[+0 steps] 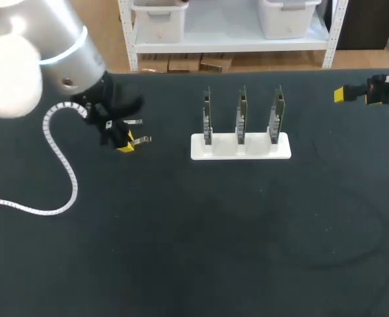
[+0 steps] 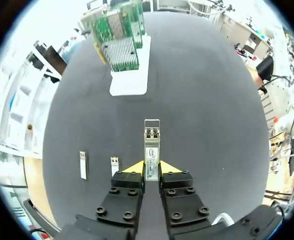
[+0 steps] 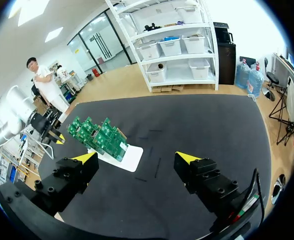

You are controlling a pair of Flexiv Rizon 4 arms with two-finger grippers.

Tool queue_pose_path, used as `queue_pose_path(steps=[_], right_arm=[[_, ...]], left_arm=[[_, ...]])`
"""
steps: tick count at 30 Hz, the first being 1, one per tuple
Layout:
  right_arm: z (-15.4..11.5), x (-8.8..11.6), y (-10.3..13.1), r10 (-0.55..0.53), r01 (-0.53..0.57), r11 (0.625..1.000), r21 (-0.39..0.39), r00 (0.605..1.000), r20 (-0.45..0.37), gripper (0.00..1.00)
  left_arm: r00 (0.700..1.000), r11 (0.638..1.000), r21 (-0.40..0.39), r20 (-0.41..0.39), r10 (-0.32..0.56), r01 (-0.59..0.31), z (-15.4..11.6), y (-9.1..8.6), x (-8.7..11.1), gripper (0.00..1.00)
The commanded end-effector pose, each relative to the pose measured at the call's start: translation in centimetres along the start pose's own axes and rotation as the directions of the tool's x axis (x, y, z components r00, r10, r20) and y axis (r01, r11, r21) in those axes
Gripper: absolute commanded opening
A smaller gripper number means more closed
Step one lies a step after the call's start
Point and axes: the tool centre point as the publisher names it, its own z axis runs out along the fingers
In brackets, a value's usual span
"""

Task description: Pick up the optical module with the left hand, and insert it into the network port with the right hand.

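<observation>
A slim silver optical module (image 2: 152, 142) sticks out from between the yellow tips of my left gripper (image 2: 151, 169), which is shut on it from both sides. In the head view this gripper (image 1: 125, 142) is at the table's left, with the held module (image 1: 143, 139) pointing toward the white stand (image 1: 240, 150). The stand carries three upright green network cards (image 1: 241, 115). My right gripper (image 1: 350, 94) hangs at the far right edge. Its fingers (image 3: 84, 159) are spread wide around nothing.
Two more optical modules (image 2: 83, 165) (image 2: 115, 165) lie flat on the black tabletop beside the left gripper; one shows in the head view (image 1: 135, 122). A white coiled cable (image 1: 65, 168) trails over the table at the left. Bare black surface fills the front half.
</observation>
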Motion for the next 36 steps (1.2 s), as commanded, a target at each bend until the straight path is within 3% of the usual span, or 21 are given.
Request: queue_pose_path(steps=[1, 30, 32, 36], right_arm=[[-0.1, 0.0, 0.1, 0.001, -0.001, 1.000, 0.004, 1.000, 0.000, 1.00], [-0.1, 0.0, 0.1, 0.001, -0.001, 1.000, 0.004, 1.000, 0.000, 1.00], [-0.1, 0.0, 0.1, 0.001, -0.001, 1.000, 0.004, 1.000, 0.000, 1.00], [-0.1, 0.0, 0.1, 0.001, -0.001, 1.000, 0.004, 1.000, 0.000, 1.00]], left_arm=[[0.994, 0.995, -0.097, 0.105, 0.018, -0.007, -0.8, -0.8, 0.3, 0.00], [0.991, 0.994, -0.109, 0.128, 0.028, -0.014, -1.0, -0.7, 0.2, 0.00], [0.982, 0.995, -0.103, 0.190, 0.017, 0.003, -0.8, -0.9, 0.2, 0.00], [0.927, 0.982, -0.186, 0.366, 0.078, -0.009, -1.5, 0.1, -1.0, 0.00]])
